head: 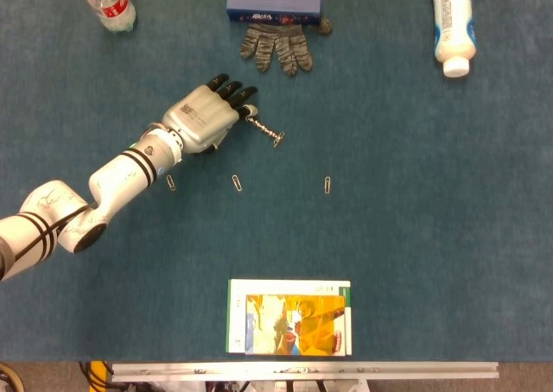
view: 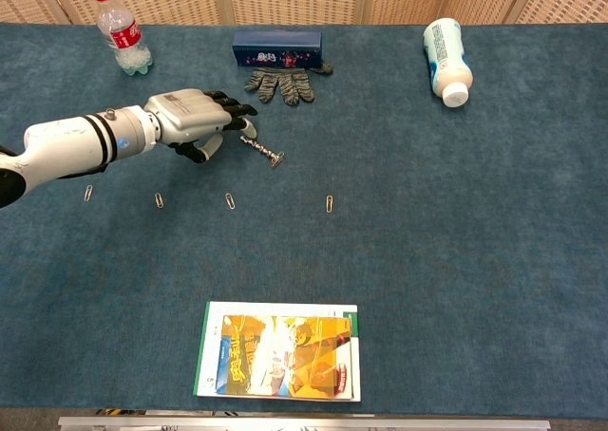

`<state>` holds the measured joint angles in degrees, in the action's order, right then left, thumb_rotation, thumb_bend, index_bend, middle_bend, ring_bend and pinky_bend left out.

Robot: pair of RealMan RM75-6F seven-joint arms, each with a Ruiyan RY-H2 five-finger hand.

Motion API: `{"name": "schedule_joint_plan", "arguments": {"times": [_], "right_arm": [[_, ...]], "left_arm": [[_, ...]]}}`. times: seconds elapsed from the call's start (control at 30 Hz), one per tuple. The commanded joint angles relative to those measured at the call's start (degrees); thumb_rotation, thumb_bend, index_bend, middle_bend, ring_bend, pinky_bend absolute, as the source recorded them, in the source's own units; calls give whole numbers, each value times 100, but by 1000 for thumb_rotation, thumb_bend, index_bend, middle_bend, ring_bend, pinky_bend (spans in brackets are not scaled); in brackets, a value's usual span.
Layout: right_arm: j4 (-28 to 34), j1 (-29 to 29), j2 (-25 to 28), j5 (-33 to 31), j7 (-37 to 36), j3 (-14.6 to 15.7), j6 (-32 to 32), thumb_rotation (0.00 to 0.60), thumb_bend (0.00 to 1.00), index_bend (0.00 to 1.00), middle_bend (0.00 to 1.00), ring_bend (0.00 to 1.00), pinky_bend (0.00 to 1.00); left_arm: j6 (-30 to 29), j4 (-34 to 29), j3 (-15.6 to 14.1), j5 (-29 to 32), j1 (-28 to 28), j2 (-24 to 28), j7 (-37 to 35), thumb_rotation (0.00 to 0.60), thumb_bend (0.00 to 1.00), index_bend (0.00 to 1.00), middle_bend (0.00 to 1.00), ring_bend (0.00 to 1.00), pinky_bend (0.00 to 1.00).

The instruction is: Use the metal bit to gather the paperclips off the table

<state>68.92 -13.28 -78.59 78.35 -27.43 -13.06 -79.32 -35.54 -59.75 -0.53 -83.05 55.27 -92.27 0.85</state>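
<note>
The robot's left hand (head: 203, 117) hovers over the near end of the small silvery metal bit (view: 263, 150), which lies flat on the blue carpet-like desk (head: 415, 202), slanting away from the dark fingertips (view: 228, 99). The fingers are partly curled and seem to hold nothing, though whether they touch the bit's tip cannot be told. The right hand is not in view. To take the bit well, I judge the hand should come down over the near end and pinch it between thumb and a finger along its thin shaft, leaving the far end free to sweep; the soft nap may let the piece roll or sink, so a slow, square closing would help. Four small wire paperclips lie in a loose row nearer the robot: one (view: 88, 193) at far left, one (view: 159, 200), one (view: 230, 200) and one (view: 330, 203) well apart to the right. Away from the work stand a clear plastic bottle with a red cap (head: 108, 2), a dark blue box (head: 273, 6), a grey knitted glove (head: 276, 47), a white bottle lying down (head: 453, 21) and a colourful booklet (head: 289, 316) near the front edge. Woven panels back the desk.
</note>
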Motion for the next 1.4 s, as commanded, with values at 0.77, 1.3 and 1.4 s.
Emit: {"name": "schedule_joint_plan", "arguments": {"times": [0.77,1.3,1.4], "right_arm": [[43,-41,2,28,1,-17,3,600,0,447,531,435,665],[85,-50,28,3,24,-30,15,600,0,448,531,435,665],[80,-49,25,2,18,-29,15,600,0,448,531,435,665]], "left_arm": [[-377,-469,17,-33,-218,358,-53,600,805,301,0,0,0],[-203,-557,-8,15,-219,408,-151,600,805,389,0,0,0],[-205,-620,-4,22,-228,451,-160,600,805,434,0,0,0]]}}
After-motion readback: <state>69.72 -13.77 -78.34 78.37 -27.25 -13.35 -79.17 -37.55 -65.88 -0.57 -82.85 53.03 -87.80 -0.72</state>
